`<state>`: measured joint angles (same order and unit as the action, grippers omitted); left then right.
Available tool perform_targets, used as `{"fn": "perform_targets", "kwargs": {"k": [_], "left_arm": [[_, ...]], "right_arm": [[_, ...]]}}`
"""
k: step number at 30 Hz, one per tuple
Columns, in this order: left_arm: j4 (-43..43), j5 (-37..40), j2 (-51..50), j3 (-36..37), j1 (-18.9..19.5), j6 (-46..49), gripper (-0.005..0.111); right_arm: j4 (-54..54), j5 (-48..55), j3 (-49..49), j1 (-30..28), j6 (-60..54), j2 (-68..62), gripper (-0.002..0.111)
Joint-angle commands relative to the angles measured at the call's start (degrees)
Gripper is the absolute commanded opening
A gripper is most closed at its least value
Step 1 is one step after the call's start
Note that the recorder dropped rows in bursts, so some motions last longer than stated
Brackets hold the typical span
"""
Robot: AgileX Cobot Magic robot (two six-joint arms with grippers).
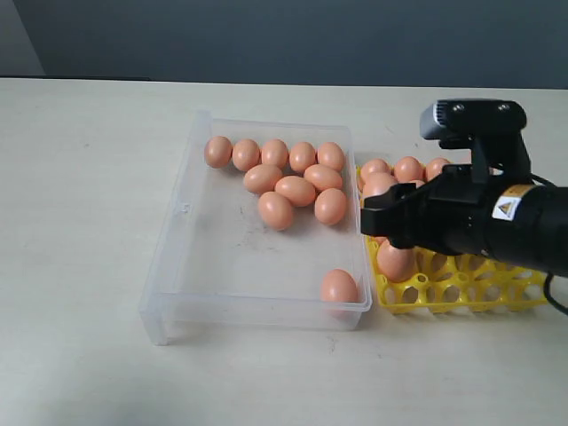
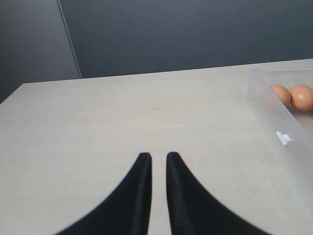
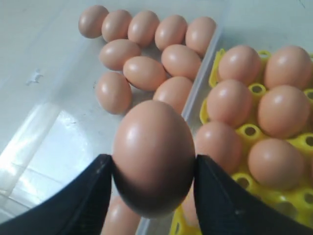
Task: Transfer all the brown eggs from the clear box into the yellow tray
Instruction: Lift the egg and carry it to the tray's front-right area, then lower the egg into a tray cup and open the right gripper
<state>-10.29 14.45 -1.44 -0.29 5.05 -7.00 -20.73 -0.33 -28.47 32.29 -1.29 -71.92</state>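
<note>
Pale matte table (image 1: pixel 89 222), flat, carrying everything.

Clear box (image 1: pixel 169 257): the biggest item. It is thin, stiff, see-through plastic with rounded corners, a flanged rim and a scuffed floor. We judge the floor slick enough for loose eggs to roll if knocked.

Yellow tray (image 1: pixel 461 288): glossy moulded plastic set just beside the box's right wall. Round cups sit between raised posts, and the cups at its far end are filled.

Right claw (image 1: pixel 390 222): black, smooth-faced fingers hovering over the seam between box and tray. They are spread wide and pinching one egg (image 3: pixel 154 156) across its belly, blunt end toward the wrist camera.

Left claw (image 2: pixel 158 159): two dark tapered fingers pressed almost together, holding nothing. It is parked over bare table, well apart from the box.

Brown eggs (image 1: pixel 295 190): matte peach-tan ovals, smooth and alike.
- Ten lie clustered at the box's far end, many touching.
- One lone egg (image 1: pixel 339 287) lies against the near right corner.
- More sit in the tray.

We judge them light, rigid, thin-shelled and easily cracked. The curved surface gives little purchase. Take each across its widest girth with gentle squeeze, and lower it into a cup rather than dropping it.
</note>
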Motion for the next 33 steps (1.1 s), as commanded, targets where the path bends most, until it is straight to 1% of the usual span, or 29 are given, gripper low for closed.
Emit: {"fn": "perform_targets", "kwargs": {"k": [1, 6, 8, 11, 15, 17, 19, 25, 31, 33], "left_arm": [[0.13, -0.71, -0.05, 0.29, -0.03, -0.05, 0.012], [0.13, -0.71, -0.05, 0.29, -0.03, -0.05, 0.012], [0.13, -0.71, -0.05, 0.29, -0.03, -0.05, 0.012], [0.13, -0.71, -0.05, 0.29, -0.03, -0.05, 0.012], [0.13, -0.71, -0.05, 0.29, -0.03, -0.05, 0.012], [0.13, -0.71, -0.05, 0.29, -0.03, -0.05, 0.012], [0.13, -0.71, -0.05, 0.29, -0.03, -0.05, 0.012], [0.13, -0.71, -0.05, 0.29, -0.03, -0.05, 0.012], [0.13, -0.71, -0.05, 0.29, -0.03, -0.05, 0.012], [0.13, -0.71, -0.05, 0.29, -0.03, -0.05, 0.012]], "right_arm": [[-2.44, -1.01, 4.64, -4.33, 0.06, 2.54, -0.001], [-2.26, 0.69, 6.59, -9.56, -0.05, 3.33, -0.001], [-1.63, 1.4, 6.59, -10.14, -0.15, 3.33, -0.001], [0.04, 2.87, 6.59, -10.27, -0.15, 3.33, -0.001], [0.98, -0.12, 8.59, -10.27, -0.15, 2.26, -0.001], [0.97, -1.17, 8.71, -10.27, -0.15, 0.53, -0.001], [0.97, -4.42, 8.71, -10.27, -0.15, -1.69, -0.001], [0.97, -7.47, 8.71, -10.27, -0.15, -8.31, -0.001], [2.27, -9.65, 8.71, -10.27, -0.15, -8.48, -0.001], [3.71, -8.73, 8.71, -10.27, -0.15, -8.48, 0.003]]}}
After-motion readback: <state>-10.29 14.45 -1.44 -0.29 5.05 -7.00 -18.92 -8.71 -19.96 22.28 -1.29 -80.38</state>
